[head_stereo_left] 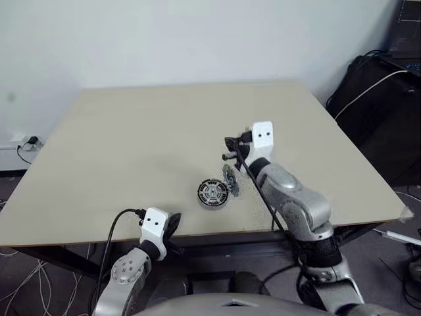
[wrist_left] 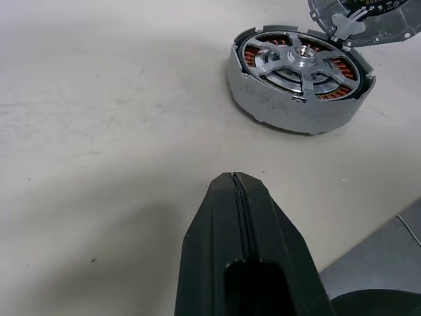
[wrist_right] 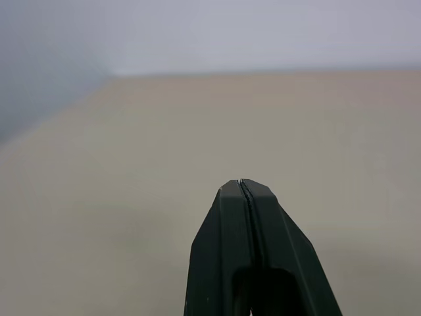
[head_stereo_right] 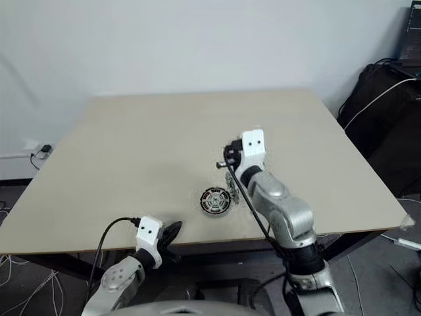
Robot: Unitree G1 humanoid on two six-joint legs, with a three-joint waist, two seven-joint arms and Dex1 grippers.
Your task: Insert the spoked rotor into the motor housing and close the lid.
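- Two grippers, both pressed shut and empty: my left gripper (wrist_left: 235,176) shows its black fingers (wrist_left: 217,230) meeting along a single seam, with nothing caught between them.
- My left gripper hovers low at the near edge of the table (head_stereo_left: 131,131), its tip aimed toward the motor housing (wrist_left: 299,79) but well short of it, touching nothing.
- My right gripper (wrist_right: 241,182) is likewise closed tip to tip, holding nothing, and looks out over bare tabletop toward the far wall.
- From the head cameras, my right gripper (head_stereo_left: 228,141) hangs above the table just beyond the parts, clear of the surface.
- The motor housing (head_stereo_left: 213,193) sits on the table near its front edge, between my two arms, its copper-brown windings visible around a silver centre.
- The spoked rotor (wrist_left: 297,62) lies seated inside the housing, its silver arms spanning from hub to rim over the windings.
- The lid (wrist_left: 368,20) is attached at the housing's rim on the side toward my right arm, tilted up and open rather than lying flat.
- In the head view the lid (head_stereo_left: 231,179) stands on edge directly beside the housing, below my right wrist.
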